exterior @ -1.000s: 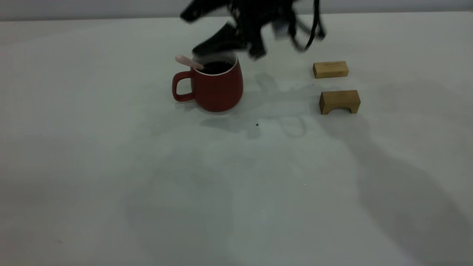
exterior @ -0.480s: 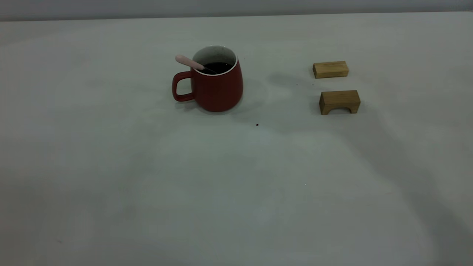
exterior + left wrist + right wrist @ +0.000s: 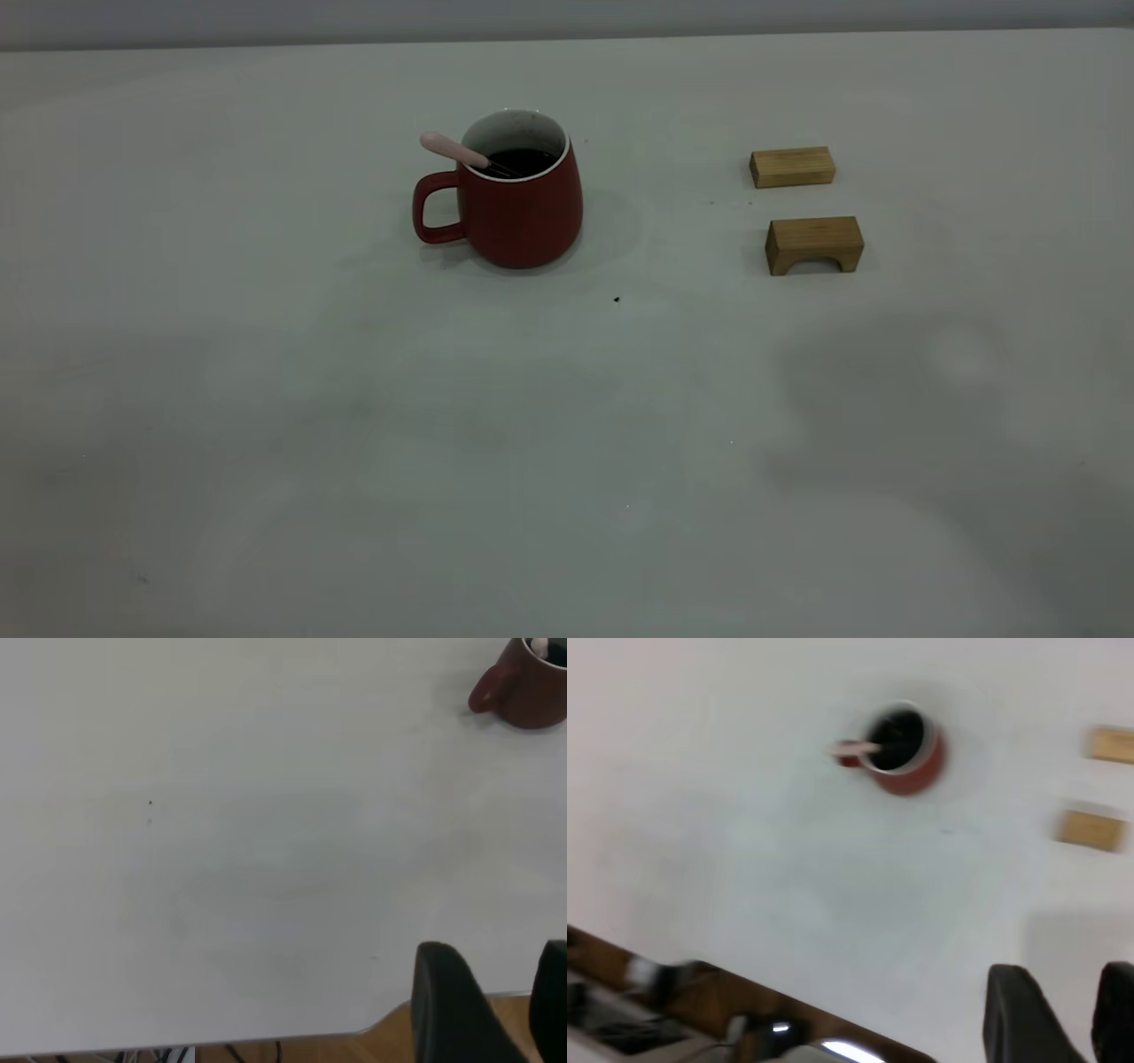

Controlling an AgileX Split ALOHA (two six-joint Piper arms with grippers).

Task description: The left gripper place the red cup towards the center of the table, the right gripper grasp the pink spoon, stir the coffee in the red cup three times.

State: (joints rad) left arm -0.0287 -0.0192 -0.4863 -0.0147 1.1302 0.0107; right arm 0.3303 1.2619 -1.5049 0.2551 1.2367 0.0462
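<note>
The red cup [image 3: 523, 217] stands upright on the table [image 3: 354, 399], left of centre toward the back, with its handle to the left. Dark coffee [image 3: 524, 161] fills it. The pink spoon [image 3: 447, 147] leans in the cup, its handle sticking out over the rim above the cup's handle. No arm shows in the exterior view. In the left wrist view my left gripper [image 3: 493, 950] hangs open over the table's edge, far from the cup [image 3: 530, 691]. In the right wrist view my right gripper [image 3: 1063, 973] is open high above the table, well away from the cup [image 3: 914, 766] and spoon [image 3: 852, 749].
Two wooden blocks lie right of the cup: a flat one [image 3: 792, 167] at the back and an arch-shaped one [image 3: 814, 244] nearer the front. A tiny dark speck [image 3: 617, 299] lies in front of the cup. The table's edge [image 3: 372, 1028] shows in the left wrist view.
The right arm, blurred over the cup one second ago, has left the exterior view. The spoon stays leaning in the cup, which has not moved.
</note>
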